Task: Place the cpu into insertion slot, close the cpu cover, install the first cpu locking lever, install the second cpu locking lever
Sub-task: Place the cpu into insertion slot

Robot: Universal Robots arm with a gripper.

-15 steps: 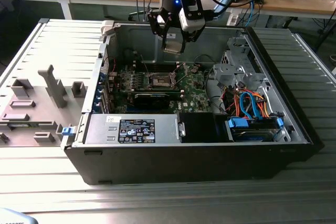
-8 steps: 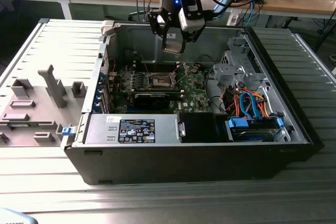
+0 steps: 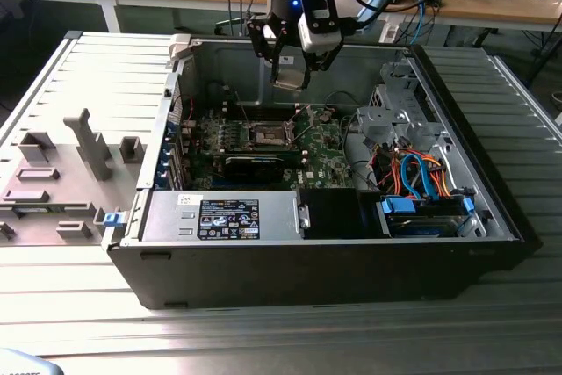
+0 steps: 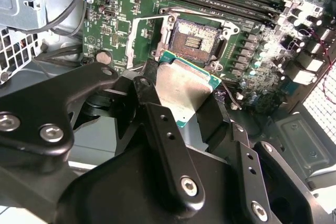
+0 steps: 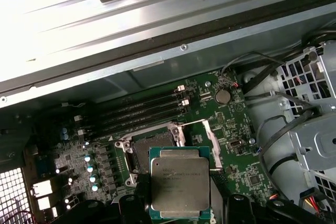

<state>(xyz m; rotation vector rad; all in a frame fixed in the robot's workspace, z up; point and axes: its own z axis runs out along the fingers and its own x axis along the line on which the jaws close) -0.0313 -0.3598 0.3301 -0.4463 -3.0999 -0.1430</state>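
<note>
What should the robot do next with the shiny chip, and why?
Probably lower the cpu gently toward the insertion slot, I'd judge: the tool grips the cpu in the air above the green board, and the slot below looks empty.

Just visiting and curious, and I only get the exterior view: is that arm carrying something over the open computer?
Observer: Yes. In the second wrist view the gripper holds the cpu, a flat silver square, by opposite edges.
Operator: Is its place already filled?
Observer: No. The insertion slot lies uncovered, its dark centre bare.
Operator: Is the chip over it?
Observer: Roughly. In the first wrist view the cpu hides part of the slot's rim.
</note>
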